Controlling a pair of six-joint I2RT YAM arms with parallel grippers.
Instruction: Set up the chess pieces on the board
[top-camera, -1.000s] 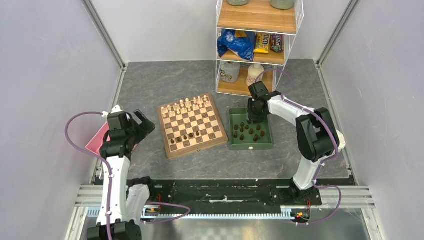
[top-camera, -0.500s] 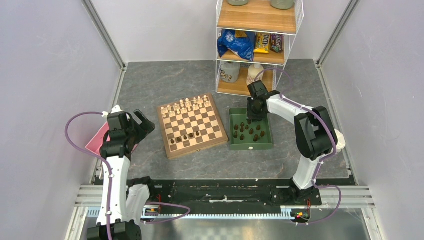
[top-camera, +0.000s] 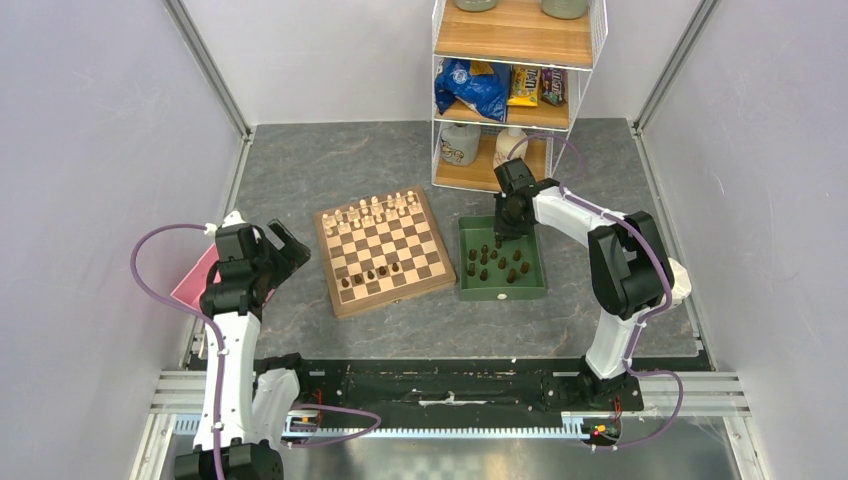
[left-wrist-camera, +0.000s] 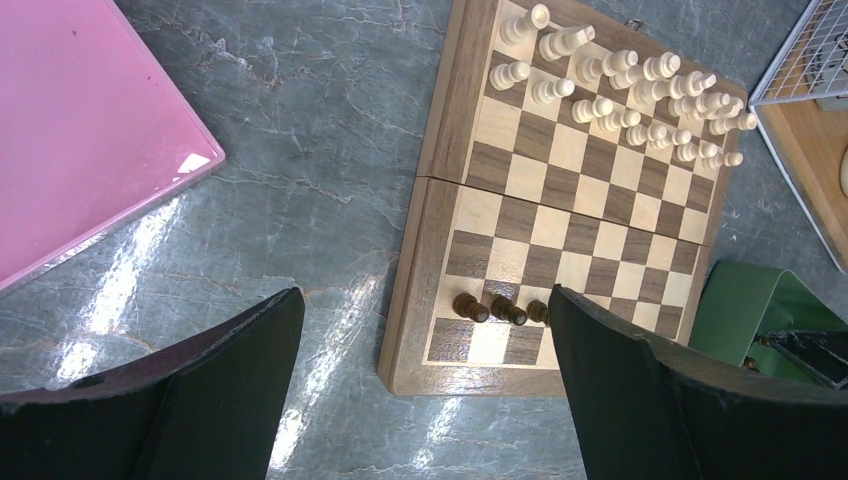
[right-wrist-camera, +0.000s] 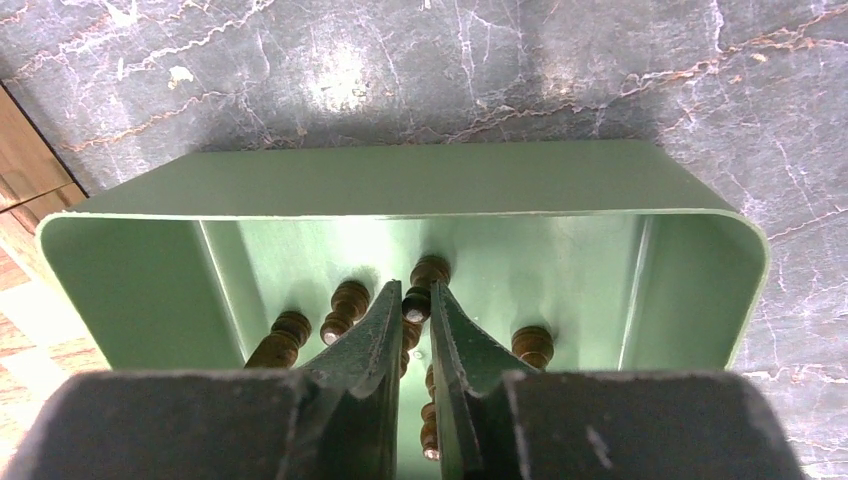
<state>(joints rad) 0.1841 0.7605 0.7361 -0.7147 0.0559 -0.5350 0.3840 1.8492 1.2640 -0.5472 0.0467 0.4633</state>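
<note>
**Right gripper pinches one dark chess piece in the green tray**

The right gripper (top-camera: 508, 230) is closed around the top of a dark piece (right-wrist-camera: 416, 298) standing in the green tray (right-wrist-camera: 400, 180), well apart from the board (left-wrist-camera: 438, 120). The piece looks upright, its long side up and down and its top pointing at the gripper. The hold is only on the small round top, so it could slip out when lifted. Other pieces (right-wrist-camera: 350, 298) stand just beside it and could get knocked over. The left gripper (left-wrist-camera: 420, 300) is wide open and holds nothing.
</note>
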